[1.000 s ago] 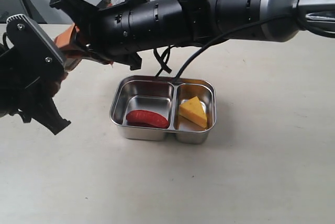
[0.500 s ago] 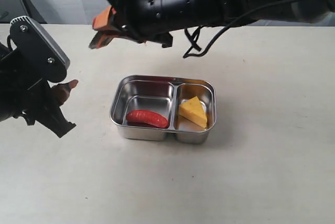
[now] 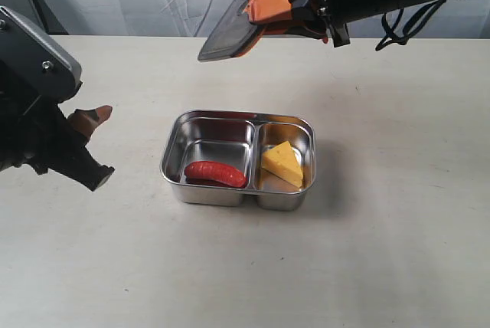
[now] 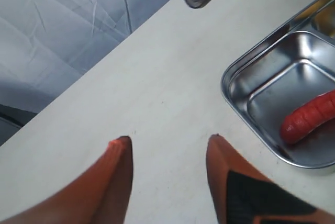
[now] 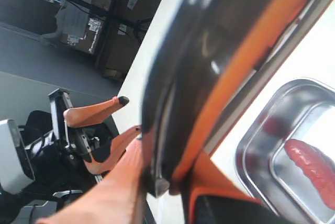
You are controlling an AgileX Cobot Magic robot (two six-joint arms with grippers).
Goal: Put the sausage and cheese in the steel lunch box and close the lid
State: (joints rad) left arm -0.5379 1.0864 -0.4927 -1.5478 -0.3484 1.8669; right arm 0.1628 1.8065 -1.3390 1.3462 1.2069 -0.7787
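Lid (image 3: 236, 31) pinched between right fingers (image 3: 291, 2); left fingers (image 4: 119, 179) wide, empty, beside lunch box (image 3: 176, 148)

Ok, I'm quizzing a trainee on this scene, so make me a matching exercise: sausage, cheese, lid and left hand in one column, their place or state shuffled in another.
Column one:
1. sausage
2. cheese
3. lid
4. left hand

Column two:
A. open, holding nothing
B. steel lunch box compartment on the exterior view's right
C. clamped, up in the air
D. compartment on the exterior view's left

Pairs: 1-D, 2-B, 3-C, 4-A
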